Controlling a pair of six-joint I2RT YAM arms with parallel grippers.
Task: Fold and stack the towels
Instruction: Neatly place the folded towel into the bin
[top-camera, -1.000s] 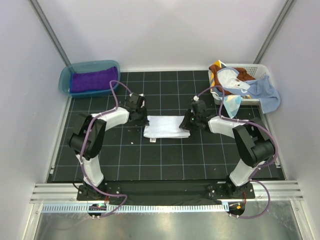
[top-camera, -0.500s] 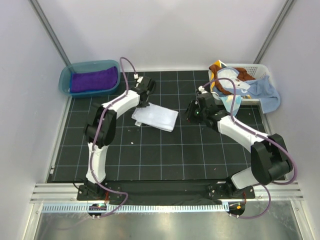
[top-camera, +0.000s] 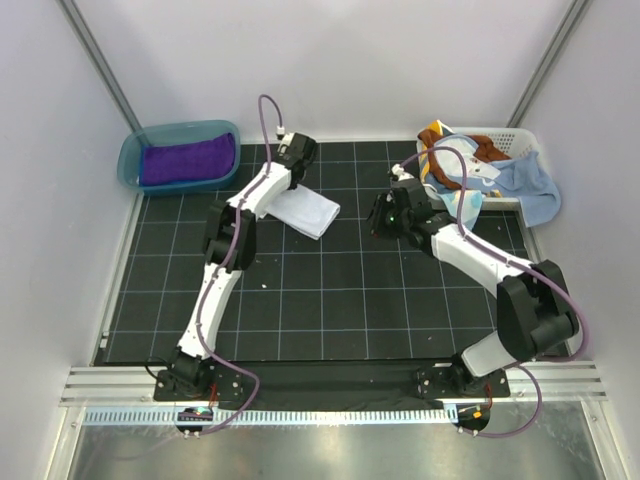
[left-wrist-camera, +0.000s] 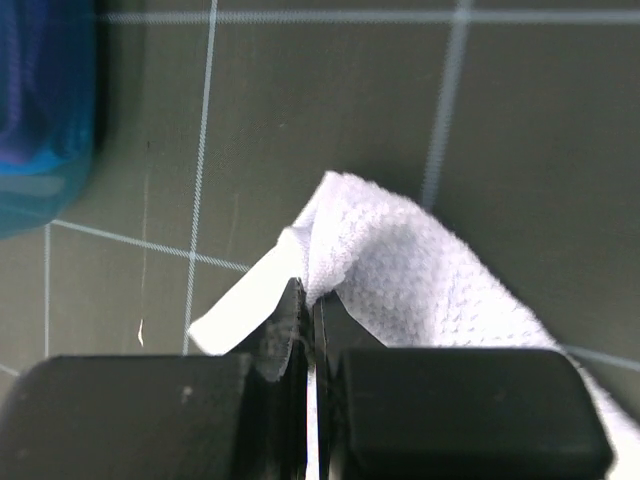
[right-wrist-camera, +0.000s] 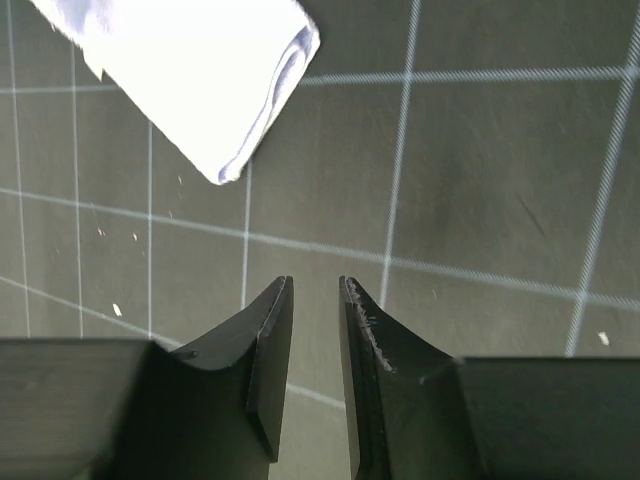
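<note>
The left gripper (left-wrist-camera: 310, 312) is pinched tight on the edge of the white towel (left-wrist-camera: 420, 270), a nubby, waffle-textured cloth. A smoother flat flap beside the black fingers may be a label, but that cannot be told. From above, this folded rectangle (top-camera: 310, 212) lies upper centre on the black grid-lined mat (top-camera: 350, 300). The right gripper (right-wrist-camera: 315, 292) hovers over bare mat, its tapered jaws narrowly apart and empty, with the towel's rounded fold at upper left. A plush purple towel (top-camera: 185, 160) fills the translucent teal tub (top-camera: 132, 165) at upper left. Light blue (top-camera: 530, 185) and orange-brown (top-camera: 487, 148) towels spill from the white slotted basket (top-camera: 520, 138) at upper right.
</note>
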